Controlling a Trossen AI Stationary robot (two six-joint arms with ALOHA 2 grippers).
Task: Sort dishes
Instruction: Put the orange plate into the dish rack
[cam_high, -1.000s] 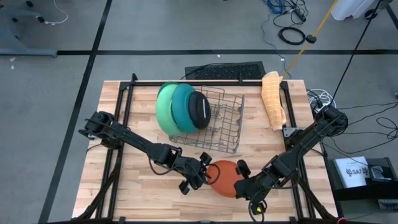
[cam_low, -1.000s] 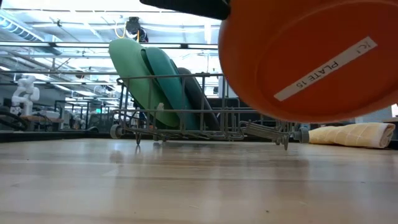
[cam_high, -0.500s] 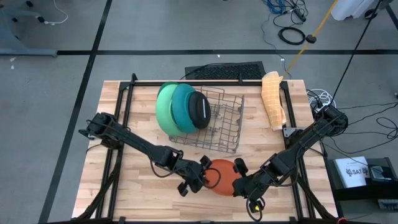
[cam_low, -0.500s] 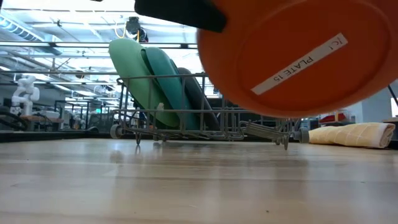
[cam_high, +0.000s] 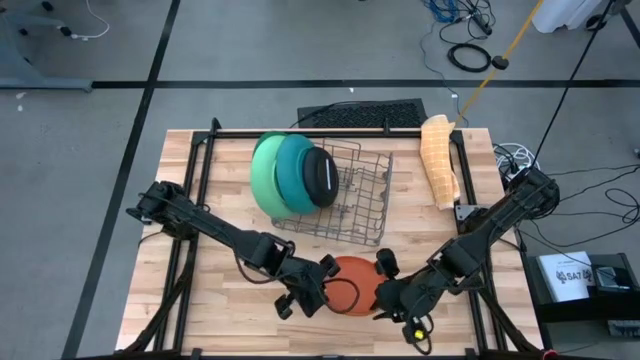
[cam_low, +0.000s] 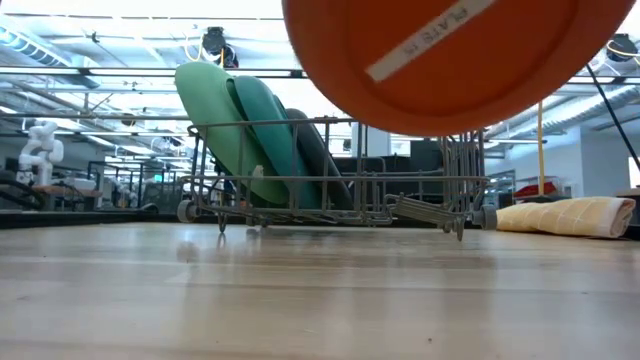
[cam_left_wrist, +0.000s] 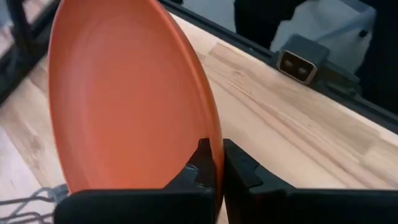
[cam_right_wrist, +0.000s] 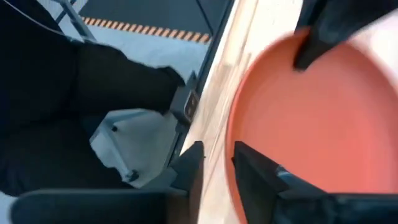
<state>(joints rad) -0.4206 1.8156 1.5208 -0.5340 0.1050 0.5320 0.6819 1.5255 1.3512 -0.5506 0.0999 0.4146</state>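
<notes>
A light-green plate (cam_high: 262, 170), a teal plate (cam_high: 290, 170) and a smaller dark plate (cam_high: 321, 178) stand on edge in the grey wire rack (cam_high: 355, 205), leaning toward the table's left. An orange-red plate (cam_high: 350, 285) hangs above the table's near edge between my two grippers; in the low view its underside (cam_low: 450, 50) carries a white label strip. My left gripper (cam_high: 322, 284) is shut on its left rim. My right gripper (cam_high: 385, 289) is opening around its right rim. My left gripper pinches the orange plate's rim (cam_left_wrist: 213, 140) between its two fingers, one finger on each face. It comes slanting down from the table's left. The plate is lifted clear of the table and tilted. My right gripper has the plate's opposite rim (cam_right_wrist: 231, 146) between its fingers, one finger (cam_right_wrist: 252, 171) on the plate's hollow face and one (cam_right_wrist: 188, 163) on the outer side. It comes from the table's right. The plate is clear of the table.
A folded yellow waffle cloth (cam_high: 440, 160) lies at the far right of the table, also in the low view (cam_low: 565, 215). A black frame rail (cam_high: 330, 132) runs along the far edge. Bare wood lies in front of the rack.
The orange plate has moved toward the table's left and upward between both grippers, and has tipped: in the low view its underside has risen and its label has turned steeper. Both grippers have gone a little leftward with it.
</notes>
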